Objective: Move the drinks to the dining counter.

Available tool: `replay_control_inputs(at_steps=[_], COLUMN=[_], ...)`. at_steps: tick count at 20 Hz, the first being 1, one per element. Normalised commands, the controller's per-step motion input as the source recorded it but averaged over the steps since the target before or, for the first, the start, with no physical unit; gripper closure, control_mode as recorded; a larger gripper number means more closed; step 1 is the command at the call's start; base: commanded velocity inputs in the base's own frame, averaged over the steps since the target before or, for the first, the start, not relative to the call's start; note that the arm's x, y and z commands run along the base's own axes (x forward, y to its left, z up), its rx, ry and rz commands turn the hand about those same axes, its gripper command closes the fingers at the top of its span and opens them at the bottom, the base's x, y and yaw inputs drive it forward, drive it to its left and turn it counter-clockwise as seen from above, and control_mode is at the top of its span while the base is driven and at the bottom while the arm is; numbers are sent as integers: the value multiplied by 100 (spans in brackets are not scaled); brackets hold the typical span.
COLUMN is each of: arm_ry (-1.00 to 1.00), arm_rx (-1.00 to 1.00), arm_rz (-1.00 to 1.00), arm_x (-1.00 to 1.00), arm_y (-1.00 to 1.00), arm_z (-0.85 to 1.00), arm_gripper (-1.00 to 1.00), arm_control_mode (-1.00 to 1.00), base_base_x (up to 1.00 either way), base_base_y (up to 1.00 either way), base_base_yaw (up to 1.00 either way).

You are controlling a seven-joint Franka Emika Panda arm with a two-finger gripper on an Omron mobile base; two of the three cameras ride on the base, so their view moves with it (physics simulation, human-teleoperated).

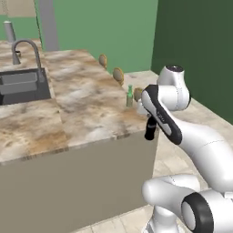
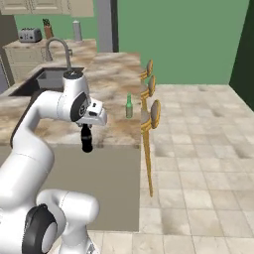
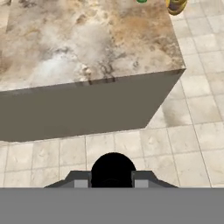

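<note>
Black bottle [image 2: 87, 140] in pincer [image 2: 86, 130]

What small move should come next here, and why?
Probably carry the black bottle forward over the dining counter. The tool is shut on it, hanging off the counter's near edge above the floor. The green bottle already stands by the stools.

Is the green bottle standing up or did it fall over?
Standing up. The green bottle sits upright on the dining counter, neck pointing up.
</note>
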Motion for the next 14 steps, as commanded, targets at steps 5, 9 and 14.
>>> replay_control_inputs(at_steps=[5, 9, 14], arm_ry=[0, 0, 0], arm_rx=[0, 0, 0], arm_rz=[0, 0, 0], arm_x=[0, 0, 0], arm_y=[0, 0, 0], arm_z=[0, 0, 0], arm_gripper=[100, 100, 100], arm_control_mode=[100, 100, 100], base_base_x=[55, 59, 69], base_base_y=[6, 3, -12], base_base_yaw=[34, 14, 0])
